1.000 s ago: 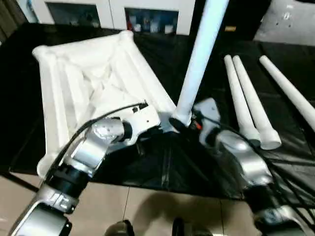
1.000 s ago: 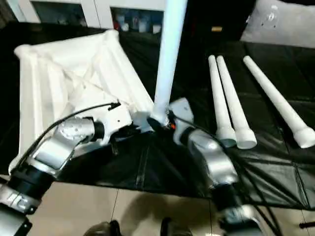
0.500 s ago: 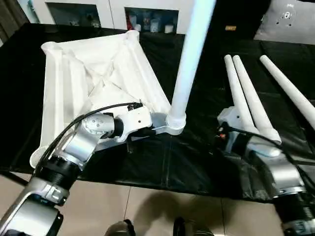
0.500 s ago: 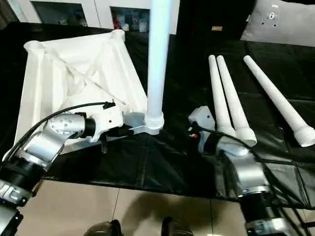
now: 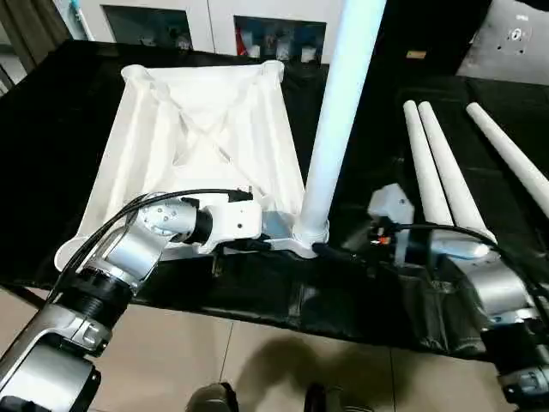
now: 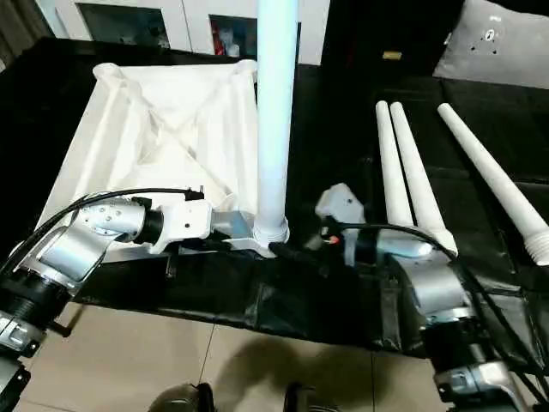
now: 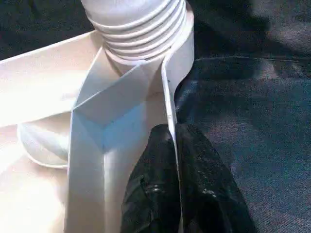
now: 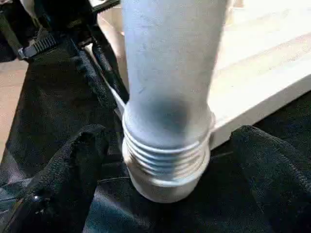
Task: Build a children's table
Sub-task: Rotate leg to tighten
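Observation:
The children's table top (image 5: 197,137) lies ribbed side up on the black work table (image 5: 51,129). One white leg (image 5: 339,120) stands upright in its near right corner socket (image 5: 309,236), threaded collar (image 7: 141,29) partly showing above the socket. My left gripper (image 5: 262,244) is shut on the top's rim (image 7: 171,121) right beside that socket. On the other side my right gripper (image 5: 333,251) is open, one finger (image 8: 63,170) on each side of the collar (image 8: 167,160), not touching it. Three loose legs (image 5: 437,172) lie to the right.
The work table's front edge (image 5: 343,330) runs just below both grippers, with tiled floor (image 5: 257,369) under it. A white glass-door cabinet (image 5: 214,21) stands behind the table. A grey panel (image 5: 515,39) lies at the back right.
My right gripper, which had drawn back towards the loose legs half a second ago, has returned to the standing leg's base. The camera has shifted; the left gripper keeps its hold.

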Controlling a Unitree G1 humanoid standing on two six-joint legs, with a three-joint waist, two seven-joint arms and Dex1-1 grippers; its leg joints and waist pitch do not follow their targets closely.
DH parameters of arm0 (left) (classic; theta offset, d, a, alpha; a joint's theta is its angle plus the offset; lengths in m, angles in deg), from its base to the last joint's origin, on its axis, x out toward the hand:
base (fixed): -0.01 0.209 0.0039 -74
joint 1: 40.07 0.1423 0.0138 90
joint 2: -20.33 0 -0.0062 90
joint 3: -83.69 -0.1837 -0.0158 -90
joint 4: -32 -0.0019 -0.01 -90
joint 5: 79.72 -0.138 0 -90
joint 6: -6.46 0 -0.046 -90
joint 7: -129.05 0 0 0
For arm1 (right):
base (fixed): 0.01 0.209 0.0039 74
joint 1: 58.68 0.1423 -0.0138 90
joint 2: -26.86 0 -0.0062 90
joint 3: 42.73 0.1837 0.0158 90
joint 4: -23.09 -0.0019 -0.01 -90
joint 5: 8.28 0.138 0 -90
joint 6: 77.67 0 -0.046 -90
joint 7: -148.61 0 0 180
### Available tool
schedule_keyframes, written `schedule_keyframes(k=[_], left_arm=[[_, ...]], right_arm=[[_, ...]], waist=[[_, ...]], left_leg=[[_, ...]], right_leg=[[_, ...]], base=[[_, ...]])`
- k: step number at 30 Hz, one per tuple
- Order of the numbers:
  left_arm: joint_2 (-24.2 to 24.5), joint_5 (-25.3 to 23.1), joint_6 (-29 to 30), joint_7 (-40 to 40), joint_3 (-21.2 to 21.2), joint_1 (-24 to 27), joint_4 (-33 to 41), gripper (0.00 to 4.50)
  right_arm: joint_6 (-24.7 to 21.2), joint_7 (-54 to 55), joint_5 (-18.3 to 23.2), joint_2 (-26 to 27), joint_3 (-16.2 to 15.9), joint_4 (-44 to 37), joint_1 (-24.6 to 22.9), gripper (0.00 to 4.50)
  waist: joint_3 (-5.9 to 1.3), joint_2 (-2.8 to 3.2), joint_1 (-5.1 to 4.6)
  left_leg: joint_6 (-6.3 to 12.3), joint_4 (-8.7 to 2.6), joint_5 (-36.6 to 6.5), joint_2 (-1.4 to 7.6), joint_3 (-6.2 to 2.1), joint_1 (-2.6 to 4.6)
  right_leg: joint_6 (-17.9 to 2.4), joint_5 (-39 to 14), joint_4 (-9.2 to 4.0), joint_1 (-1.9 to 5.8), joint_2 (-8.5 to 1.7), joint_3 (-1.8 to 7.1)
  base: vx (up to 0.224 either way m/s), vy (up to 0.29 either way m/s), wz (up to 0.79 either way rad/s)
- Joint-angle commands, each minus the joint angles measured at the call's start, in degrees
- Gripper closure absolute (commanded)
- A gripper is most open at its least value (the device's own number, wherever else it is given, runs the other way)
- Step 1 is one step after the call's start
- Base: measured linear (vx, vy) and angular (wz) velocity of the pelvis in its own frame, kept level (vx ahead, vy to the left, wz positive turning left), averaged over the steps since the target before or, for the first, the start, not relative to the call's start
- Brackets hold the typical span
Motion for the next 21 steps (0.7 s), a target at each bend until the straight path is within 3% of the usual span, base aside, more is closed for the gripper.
schedule_keyframes(k=[1,5,10,13,18,21], left_arm=[[0.1,-1.9,-1.6,-3.7,-4.0,0.5,0.3,4.50],[0.0,-1.6,-1.9,-4.5,-4.3,0.7,1.1,4.50],[-0.2,-1.5,-2.2,-5.1,-4.7,1.0,1.6,4.50],[-0.3,-1.5,-2.3,-5.2,-4.7,1.0,1.5,4.50],[-0.3,-1.6,-2.6,-5.3,-4.6,0.9,1.0,4.50],[-0.2,-1.6,-2.7,-5.4,-4.5,0.9,0.7,4.50]], right_arm=[[0.8,-0.5,-0.7,0.1,-0.7,0.6,0.8,0.01],[0.6,-0.4,-0.7,0.9,-1.2,2.0,1.7,0.01],[0.2,0.2,-0.4,2.9,-1.2,3.9,2.4,0.47],[0.2,0.1,-0.3,3.5,-1.0,4.3,2.5,0.72],[0.0,-0.3,0.2,4.0,-1.0,4.8,2.6,1.18],[-0.1,-0.7,0.1,4.0,-1.2,4.8,2.2,1.47]], waist=[[-4.50,-0.21,-0.01],[-4.80,-0.17,0.11],[-5.04,-0.04,0.60],[-5.06,0.02,1.10],[-4.85,0.01,1.02],[-4.96,0.04,1.03]], left_leg=[[5.85,-3.16,-6.3,3.92,-1.17,0.46],[6.85,-2.95,-4.0,3.96,-1.16,0.42],[7.79,-2.71,-2.6,3.99,-1.06,0.44],[7.39,-2.74,-3.2,4.16,-1.05,0.60],[6.00,-2.87,-5.3,4.08,-1.12,0.50],[6.01,-2.79,-4.5,4.03,-1.14,0.47]], right_leg=[[-13.4,-9.9,-2.93,3.66,-5.68,3.78],[-14.2,-5.7,-2.34,3.74,-5.61,3.76],[-15.0,-3.0,-2.01,3.77,-5.62,3.71],[-14.9,-3.9,-1.98,3.70,-5.67,3.70],[-14.1,-7.0,-2.35,3.79,-5.77,3.70],[-14.0,-5.9,-2.16,3.81,-5.69,3.71]], base=[[0.000,0.000,0.00],[0.000,0.000,0.00],[0.000,0.000,0.00],[0.000,0.000,0.00],[0.000,0.000,0.00],[0.000,0.000,0.00]])
